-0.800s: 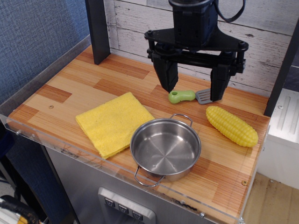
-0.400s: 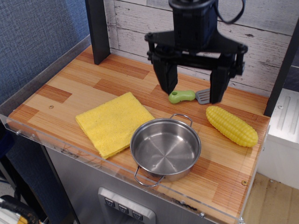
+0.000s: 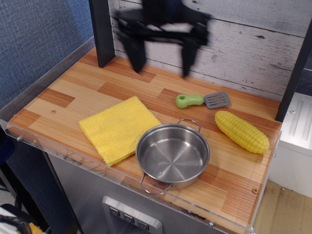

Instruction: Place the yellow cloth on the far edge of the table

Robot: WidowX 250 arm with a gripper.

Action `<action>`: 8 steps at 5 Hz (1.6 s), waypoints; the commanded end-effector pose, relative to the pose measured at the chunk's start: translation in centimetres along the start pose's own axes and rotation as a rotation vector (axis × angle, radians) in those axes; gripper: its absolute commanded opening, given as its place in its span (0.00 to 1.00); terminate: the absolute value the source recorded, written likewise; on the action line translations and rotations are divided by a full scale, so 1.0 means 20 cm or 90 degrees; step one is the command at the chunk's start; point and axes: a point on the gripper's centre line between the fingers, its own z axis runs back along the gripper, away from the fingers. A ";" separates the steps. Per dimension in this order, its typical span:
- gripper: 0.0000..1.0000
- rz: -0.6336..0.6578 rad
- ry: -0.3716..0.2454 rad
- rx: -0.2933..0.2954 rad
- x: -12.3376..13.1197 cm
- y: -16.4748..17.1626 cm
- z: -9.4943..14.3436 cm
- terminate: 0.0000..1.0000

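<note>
The yellow cloth (image 3: 119, 128) lies flat and folded on the front left of the striped wooden table (image 3: 87, 87), its right corner close to the steel pot. My gripper (image 3: 162, 64) hangs high above the back of the table, blurred by motion. Its two black fingers (image 3: 135, 54) stand wide apart and hold nothing. It is well behind and above the cloth, not touching it.
A steel pot (image 3: 173, 155) stands at the front middle. A yellow corn cob (image 3: 242, 131) lies at the right. A small spatula with a green handle (image 3: 201, 100) lies behind the pot. A dark post (image 3: 102, 31) stands at the back left.
My gripper has swung to the left and upward, away from above the spatula, and is now blurred. The cloth, pot, corn and spatula have not moved.
</note>
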 end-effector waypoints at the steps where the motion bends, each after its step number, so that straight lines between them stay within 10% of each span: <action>1: 1.00 0.087 -0.010 -0.004 0.03 0.22 -0.03 0.00; 8: 1.00 0.097 0.059 0.043 -0.02 0.40 -0.63 0.00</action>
